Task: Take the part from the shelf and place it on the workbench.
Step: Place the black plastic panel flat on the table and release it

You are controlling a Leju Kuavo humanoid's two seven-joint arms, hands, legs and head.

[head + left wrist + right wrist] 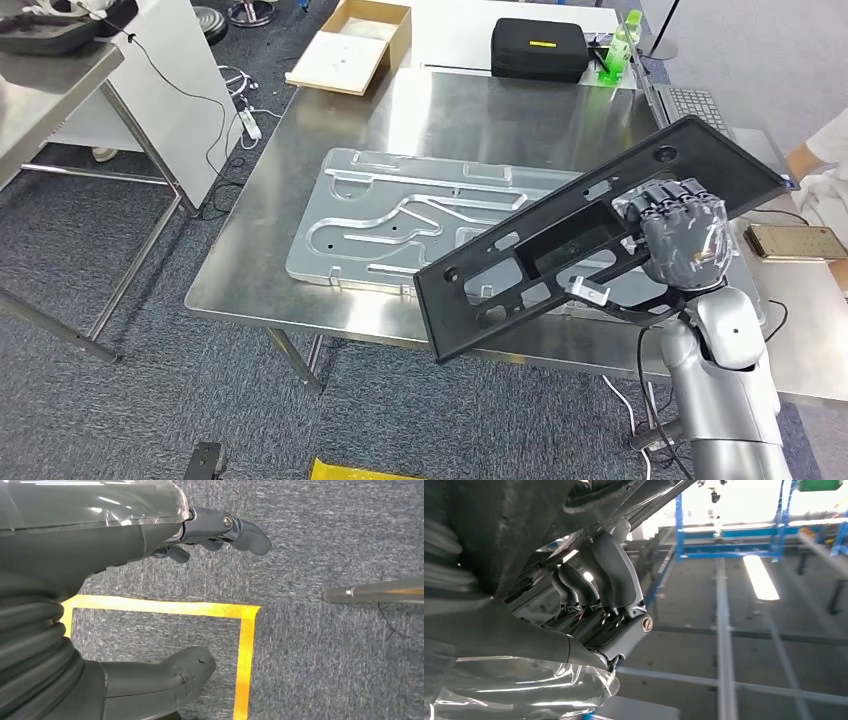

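A long black plastic panel [560, 240] with cutouts hangs tilted over the steel workbench [300, 200], its near end lower than its far end. My right hand [685, 235] grips it near the far half, fingers curled over its edge. In the right wrist view the fingers [611, 580] hook around the dark panel [524, 525]. A silver metal plate [400, 215] with raised channels lies flat on the workbench, partly under the panel. My left hand [150, 595] hangs over the carpet, thumb and fingers apart, holding nothing.
A black case [538, 47], a green bottle [615, 55] and an open cardboard box [350, 45] stand at the bench's far side. A phone [790, 242] and keyboard [697, 105] lie to the right, where a person's sleeve [825, 150] shows. Yellow floor tape [245, 650] runs below my left hand.
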